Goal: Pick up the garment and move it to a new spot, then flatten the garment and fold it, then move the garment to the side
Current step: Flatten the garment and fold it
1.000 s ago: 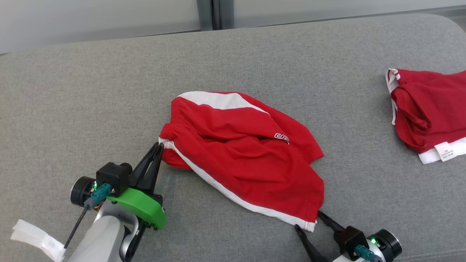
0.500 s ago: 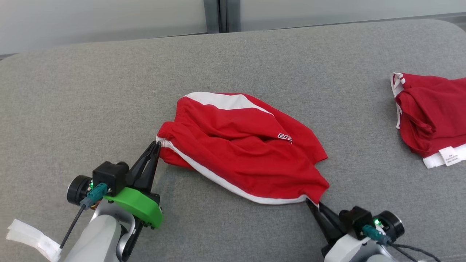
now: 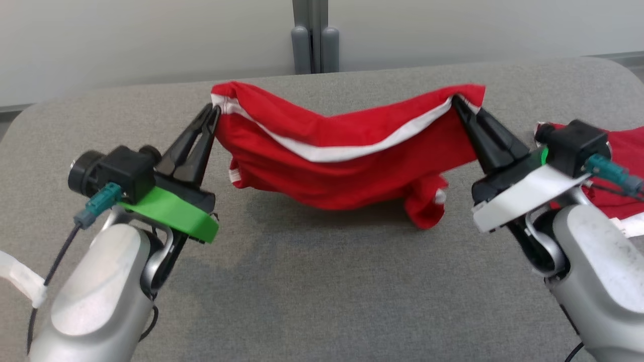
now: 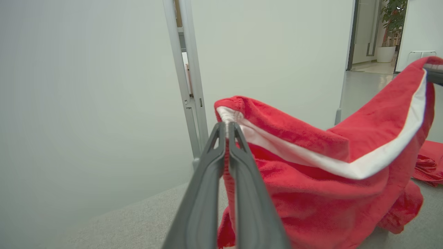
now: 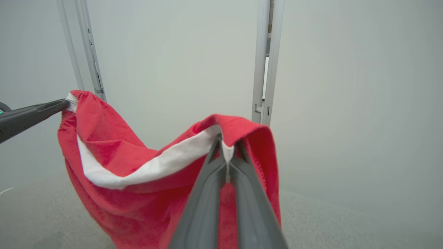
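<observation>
1. over the grey cushion (image 3: 322, 281), from the head view, the garment (image 3: 347, 171) hangs strung between the two arms. it is a pair of red shorts with a white band (image 3: 342, 150), and it sags in the middle. i cannot tell whether its lowest fold brushes the cushion. the left gripper (image 3: 215, 108) is clamped on the left end of the banded edge and the right gripper (image 3: 455, 100) on the right end. both forearms rise from the bottom corners, fingers slanting up and inward. another red garment (image 3: 624, 146) lies on the cushion behind the right arm.
2. from the left wrist view, the two fingers are pressed together on the corner where the band meets the gathered hem. the cloth drapes away towards the other gripper's tip.
3. from the right wrist view, the fingers pinch the band at the far corner, with red cloth folding over their tips.
4. the garment looks light, soft and limp, and holds no shape of its own. the seamed, doubled edge seems the surest place to grip. a pinch this small could slip if the arms pull it taut too hard.
</observation>
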